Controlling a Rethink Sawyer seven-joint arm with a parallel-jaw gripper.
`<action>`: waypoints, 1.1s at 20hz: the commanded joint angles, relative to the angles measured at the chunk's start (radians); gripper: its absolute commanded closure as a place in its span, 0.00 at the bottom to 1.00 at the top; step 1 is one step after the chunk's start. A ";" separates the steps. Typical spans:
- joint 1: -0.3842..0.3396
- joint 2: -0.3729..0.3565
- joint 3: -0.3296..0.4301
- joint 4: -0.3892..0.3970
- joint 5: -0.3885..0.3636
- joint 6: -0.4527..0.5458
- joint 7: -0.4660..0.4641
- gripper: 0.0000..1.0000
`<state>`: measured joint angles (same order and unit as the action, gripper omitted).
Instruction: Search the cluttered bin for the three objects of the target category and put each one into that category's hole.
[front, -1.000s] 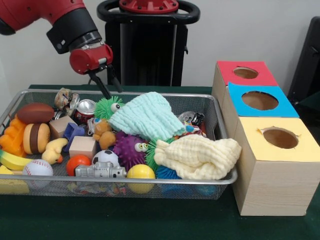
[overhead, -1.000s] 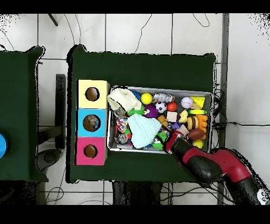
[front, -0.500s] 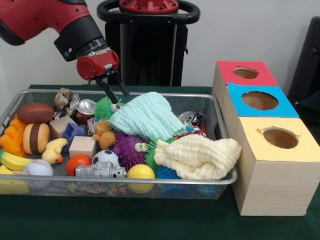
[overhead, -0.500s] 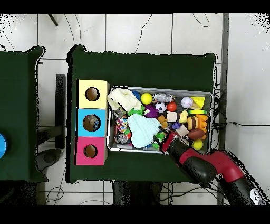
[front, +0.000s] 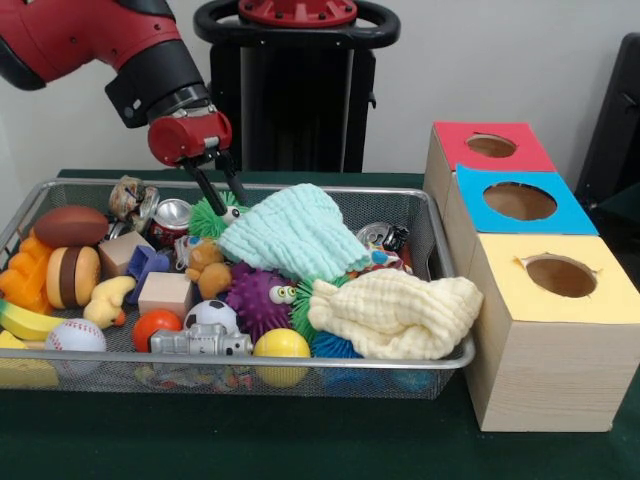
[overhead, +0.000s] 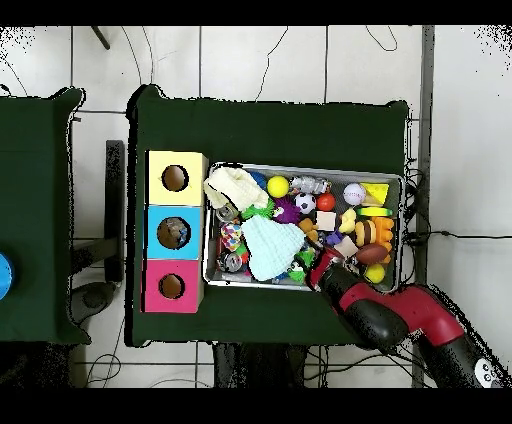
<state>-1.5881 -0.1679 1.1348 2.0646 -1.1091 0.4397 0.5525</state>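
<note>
Fingers (front: 219, 186) spread wide, empty, above green spiky ball (front: 212, 212) half-hidden behind mint cloth (front: 295, 232).

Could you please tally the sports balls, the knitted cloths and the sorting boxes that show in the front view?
Sports balls: 5: baseball, soccer ball, orange ball, yellow ball, brown football.
Knitted cloths: 2: mint cloth, cream cloth.
Sorting boxes: 3: red-topped box, blue-topped box, yellow-topped box.
Total: 10.

We see the green ball (front: 212, 213) half hidden behind the mint cloth (front: 295, 232); a can (front: 382, 240) peeks out beside that cloth.
</note>
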 joint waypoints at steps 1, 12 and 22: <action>0.096 -0.113 -0.107 -0.164 -0.166 -0.041 -0.086 0.00; 0.230 -0.219 -0.254 -0.197 -0.223 0.011 0.000 0.00; 0.253 -0.231 -0.296 -0.206 -0.176 0.018 -0.031 0.00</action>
<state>-1.3450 -0.3813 0.9459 2.0056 -1.2631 0.4209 0.5525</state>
